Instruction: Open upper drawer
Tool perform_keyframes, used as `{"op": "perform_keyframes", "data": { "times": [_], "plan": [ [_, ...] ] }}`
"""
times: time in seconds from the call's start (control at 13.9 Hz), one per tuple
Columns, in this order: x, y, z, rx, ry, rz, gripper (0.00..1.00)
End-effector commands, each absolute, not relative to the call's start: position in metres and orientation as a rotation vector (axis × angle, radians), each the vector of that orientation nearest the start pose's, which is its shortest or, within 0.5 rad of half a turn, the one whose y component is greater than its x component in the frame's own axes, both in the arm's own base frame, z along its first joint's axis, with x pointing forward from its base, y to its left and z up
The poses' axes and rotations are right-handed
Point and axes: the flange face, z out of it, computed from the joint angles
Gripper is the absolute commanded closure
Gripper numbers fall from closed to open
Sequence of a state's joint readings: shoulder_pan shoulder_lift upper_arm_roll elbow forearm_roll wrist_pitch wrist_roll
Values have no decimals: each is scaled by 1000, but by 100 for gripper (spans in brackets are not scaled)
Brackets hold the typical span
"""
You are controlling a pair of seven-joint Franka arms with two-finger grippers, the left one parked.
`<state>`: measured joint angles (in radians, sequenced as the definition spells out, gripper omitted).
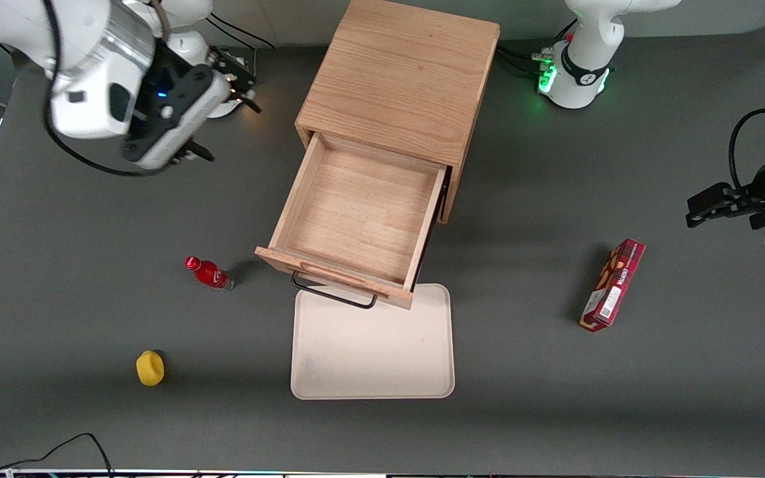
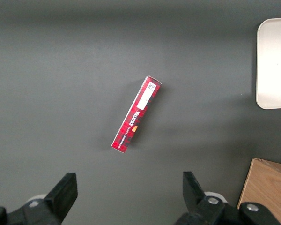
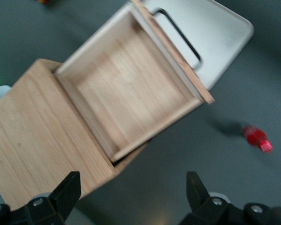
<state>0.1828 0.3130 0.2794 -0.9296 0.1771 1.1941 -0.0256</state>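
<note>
Standing pulled out of the light oak cabinet (image 1: pixel 404 79), the upper drawer (image 1: pixel 356 219) shows a bare grained floor and black wire handle (image 1: pixel 331 295). Its front overhangs a cream rounded tray (image 1: pixel 372 352) on the table (image 1: pixel 90 411). High above the cabinet, the pincer (image 3: pixel 133 194) hangs released, fingers spread.

I see the light oak cabinet (image 1: pixel 401 73) with its straight grain, and the upper drawer (image 1: pixel 356 219) in the same pale wood, carrying a black wire handle (image 1: pixel 333 293). My gripper (image 3: pixel 133 199) up above the cabinet is black-fingered. The tray (image 1: pixel 372 352) is cream, the bottle (image 1: pixel 208 273) red, the round object (image 1: pixel 150 368) yellow, the box (image 1: pixel 611 285) red plaid, the table (image 1: pixel 90 219) dark grey.
</note>
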Motion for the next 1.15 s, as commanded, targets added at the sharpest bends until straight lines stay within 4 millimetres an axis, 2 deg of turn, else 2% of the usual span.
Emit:
{"op": "perform_keyframes", "data": {
  "times": [0.0,0.14,0.29,0.43,0.5,0.65,0.86,0.94,1.08],
  "plan": [
    [554,159,695,-2951,-450,183,0],
    [547,101,678,-3003,-279,303,0],
    [532,64,649,-3047,-164,286,0],
    [505,42,620,-3081,-94,194,0],
    [491,35,613,-3090,-51,147,0],
    [485,19,613,-3184,-47,108,0],
    [513,16,625,-3219,21,87,0],
    [517,9,625,-3212,119,117,0],
    [520,8,625,-3207,152,125,0]
  ]
}}
